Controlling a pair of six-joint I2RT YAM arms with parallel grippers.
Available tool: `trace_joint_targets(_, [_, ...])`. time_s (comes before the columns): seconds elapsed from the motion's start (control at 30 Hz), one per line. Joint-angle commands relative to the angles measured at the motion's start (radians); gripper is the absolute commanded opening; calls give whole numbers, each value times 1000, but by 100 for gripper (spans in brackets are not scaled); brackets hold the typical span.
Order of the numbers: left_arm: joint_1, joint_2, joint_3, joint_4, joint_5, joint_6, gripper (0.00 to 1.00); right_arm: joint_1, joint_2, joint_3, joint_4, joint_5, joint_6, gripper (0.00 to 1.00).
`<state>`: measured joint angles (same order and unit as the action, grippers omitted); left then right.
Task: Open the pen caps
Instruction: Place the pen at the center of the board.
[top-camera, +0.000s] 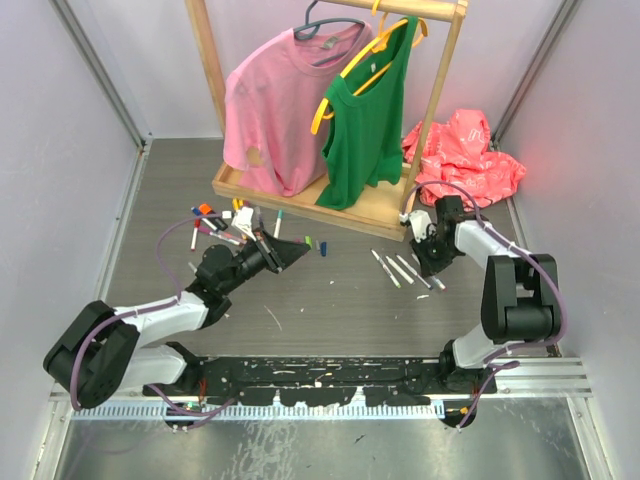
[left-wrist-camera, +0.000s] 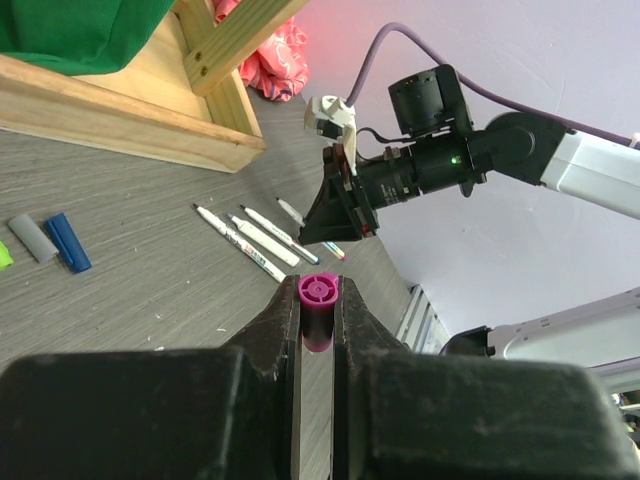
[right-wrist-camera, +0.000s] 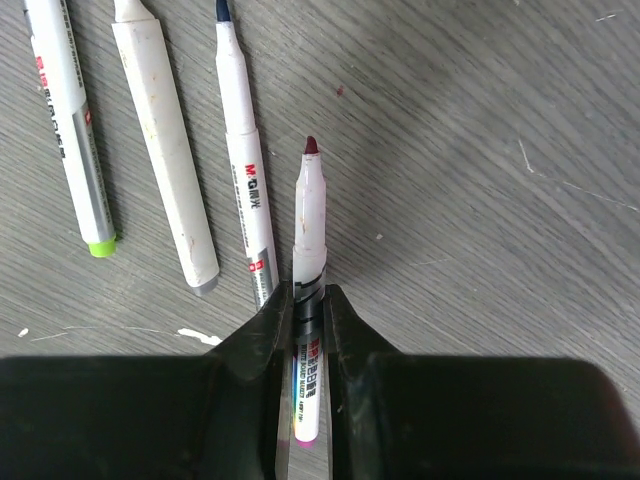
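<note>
Left of the table's (top-camera: 340, 320) centre, clamps a magenta cap (left-wrist-camera: 318, 292) in the left gripper (left-wrist-camera: 318, 312). Pinches it end-on between both fingers (left-wrist-camera: 280, 330), flat end outward, apparently clear of the table, though hard to tell from above.

Toward the right edge, squeezes a marker (right-wrist-camera: 309, 215) in the right gripper (right-wrist-camera: 305, 300). Grips the white barrel around its middle, well back from the bare dark-red tip, magenta tail end back between the jaws, tip pointing away from the wrist, low over the table.

Just left of the held marker in the wrist view: three more uncapped markers (right-wrist-camera: 165, 150), flat, roughly parallel, close but apart.

Between the two grippers, nearer the far side: loose caps on the table. Grey cap (left-wrist-camera: 33, 238) and blue cap (left-wrist-camera: 67, 241) touching side by side, green cap (top-camera: 308, 241) just beside them.

Farther left, by the left end of the rack (top-camera: 385, 212): a cluster of pens (top-camera: 215, 222) with coloured ends, too small to tell which carry caps.

Along the far edge: the wooden rack, with a pink shirt (top-camera: 280, 100) and a green top (top-camera: 370, 110) on hangers. In the far right corner: a crumpled red bag (top-camera: 465, 150).
</note>
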<state>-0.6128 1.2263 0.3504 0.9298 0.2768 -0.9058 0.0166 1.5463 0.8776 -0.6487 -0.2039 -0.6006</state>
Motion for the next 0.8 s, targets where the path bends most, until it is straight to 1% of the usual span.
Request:
trace_joint_targets(0.0, [5,-24,2,52,20,-8,1,1,1,56,-6,-19,-7,9])
trace_joint_targets(0.37, [5,10,24,52,70,-29,1,39,71,89,14,-6,7,12])
trace_joint_targets(0.57, [3,36,40,57,94,-44,0,42,81,88,14,-1,13,19])
trace_joint_targets(0.6, [2,67,44,59,101,-48,0,42,81,88,14,1,13,21])
trace_joint_targets(0.77, [-25,125,68,69,112,-53,0,42,86,86,14,1,16,25])
